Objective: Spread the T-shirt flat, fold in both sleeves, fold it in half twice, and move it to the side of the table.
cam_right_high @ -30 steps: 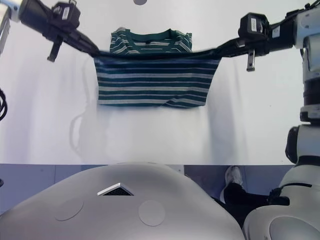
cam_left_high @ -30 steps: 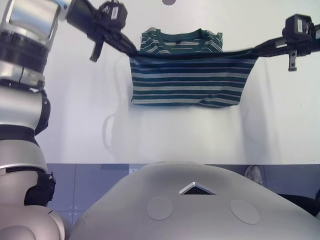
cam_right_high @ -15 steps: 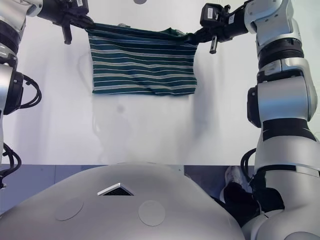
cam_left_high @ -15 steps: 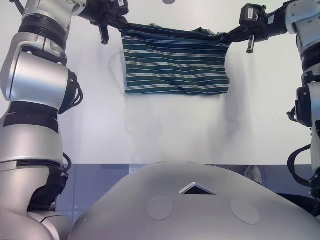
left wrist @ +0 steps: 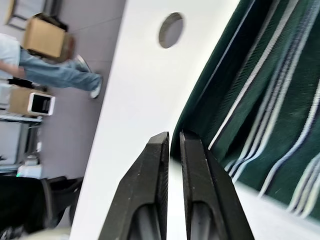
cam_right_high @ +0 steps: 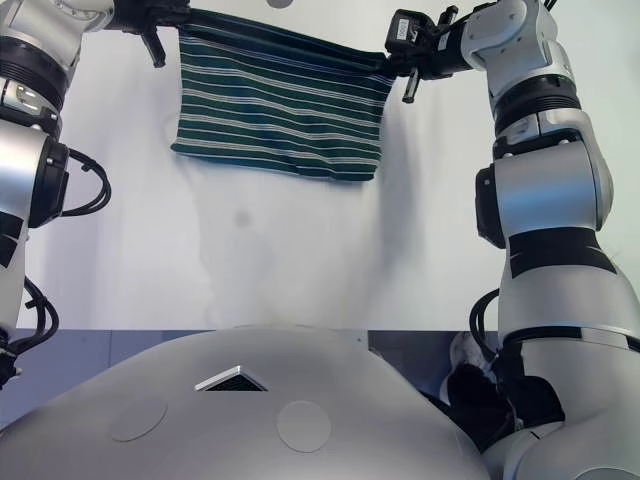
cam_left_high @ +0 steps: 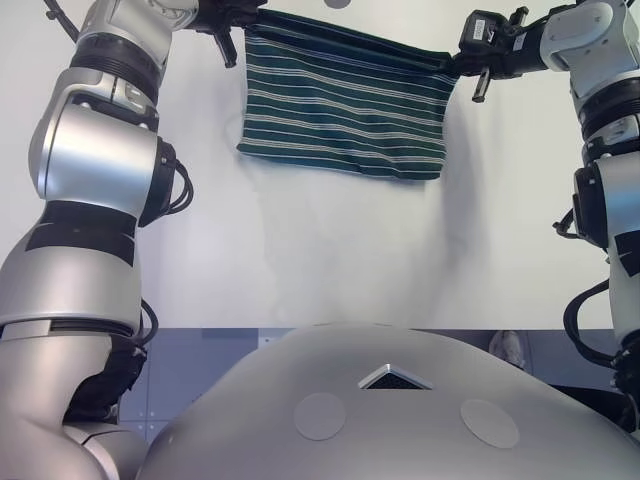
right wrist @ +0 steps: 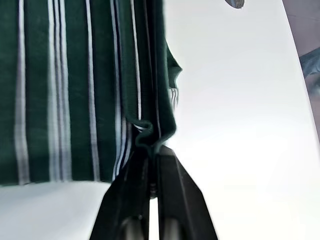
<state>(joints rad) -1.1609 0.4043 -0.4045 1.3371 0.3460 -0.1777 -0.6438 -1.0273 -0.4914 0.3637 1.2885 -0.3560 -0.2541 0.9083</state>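
Head views: striped T-shirt [cam_left_high: 345,110] lifted over the bench [cam_left_high: 330,260], its top edge stretched crosswise between my left gripper [cam_left_high: 238,22] and right gripper [cam_left_high: 455,62]. Left wrist view: my left gripper pinches one corner, nearly closed. Right wrist view: my right gripper clamps the bunched opposite corner.

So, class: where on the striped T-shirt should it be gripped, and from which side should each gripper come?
At its two far corners, each from its own outer side. The T-shirt is a folded rectangle, so corner pinches should keep the far edge taut and the layers together. The left gripper and right gripper hold it so.
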